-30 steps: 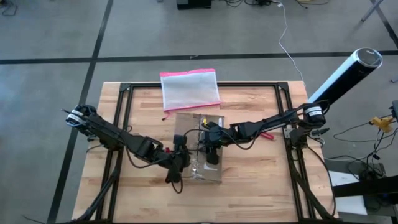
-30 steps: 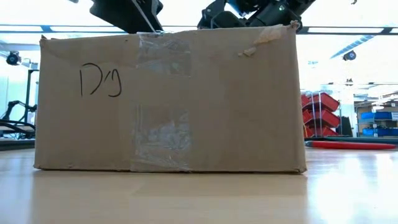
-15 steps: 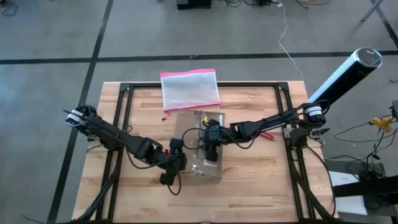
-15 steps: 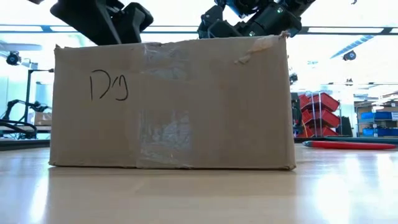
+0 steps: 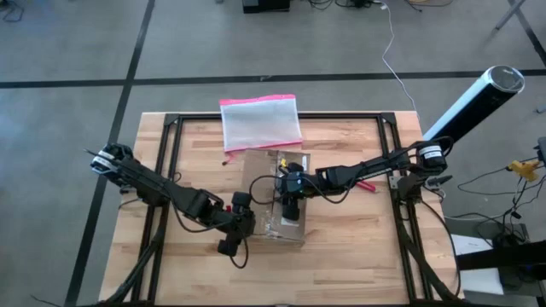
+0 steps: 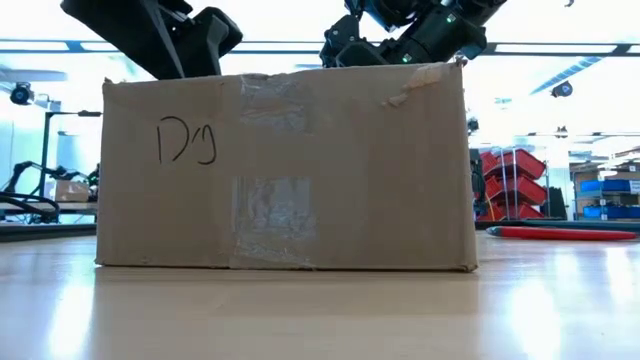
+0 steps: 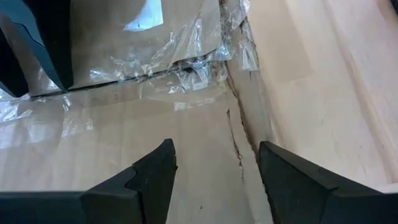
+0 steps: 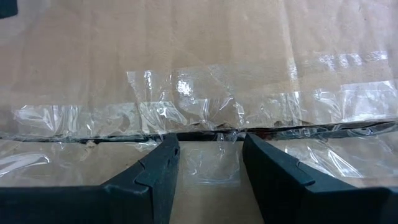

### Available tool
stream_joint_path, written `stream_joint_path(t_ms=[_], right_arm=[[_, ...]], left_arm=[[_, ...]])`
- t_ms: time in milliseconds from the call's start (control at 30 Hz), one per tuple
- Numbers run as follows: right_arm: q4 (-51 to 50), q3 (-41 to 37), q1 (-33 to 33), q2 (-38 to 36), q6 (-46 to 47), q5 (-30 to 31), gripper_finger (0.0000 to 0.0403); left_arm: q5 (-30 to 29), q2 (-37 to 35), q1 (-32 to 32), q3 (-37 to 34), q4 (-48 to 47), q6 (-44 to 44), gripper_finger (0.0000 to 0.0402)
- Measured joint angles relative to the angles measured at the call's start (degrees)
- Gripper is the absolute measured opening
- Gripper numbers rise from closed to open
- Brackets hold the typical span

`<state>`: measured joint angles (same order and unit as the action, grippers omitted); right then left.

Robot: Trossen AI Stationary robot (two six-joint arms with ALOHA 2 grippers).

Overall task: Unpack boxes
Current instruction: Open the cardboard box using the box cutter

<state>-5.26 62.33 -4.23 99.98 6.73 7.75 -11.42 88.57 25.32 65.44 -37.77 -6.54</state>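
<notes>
Hovering over the taped seam, the right gripper (image 8: 210, 163) sits narrowly parted atop the box (image 5: 275, 198) mid-table; the left gripper (image 7: 214, 171) spreads wide over its near-left corner.

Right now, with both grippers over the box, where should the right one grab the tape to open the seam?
Probably at the crinkled, lifted tape on the top seam of the cardboard box, coming straight down from above. The right gripper is open and straddles that seam, where a dark gap shows the flaps already parting. The left gripper, open, sits near the box's edge.
</notes>
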Motion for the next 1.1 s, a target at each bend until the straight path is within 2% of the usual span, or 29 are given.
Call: stream_joint_path(t_ms=[300,533,900,1100], right_arm=[[0.04,-0.09,0.02,0.0,1.21,-1.0,0.0165],[0.06,-0.09,0.11,0.0,1.72,-1.51,0.0165],[0.2,-0.09,0.13,0.02,1.7,-1.99,0.0165],[0.04,-0.09,0.15,0.02,1.66,-1.85,0.0165]], left_arm=[[-1.37,2.91,-0.35,0.14,-0.43,1.54,0.0214],[-5.0,2.8,-0.31,0.12,-2.74,3.03,0.0211],[-4.54,3.7,-0.42,0.1,-2.75,8.74,0.0229],[-9.82,4.46,-0.28,0.08,-3.03,12.35,0.0218]])
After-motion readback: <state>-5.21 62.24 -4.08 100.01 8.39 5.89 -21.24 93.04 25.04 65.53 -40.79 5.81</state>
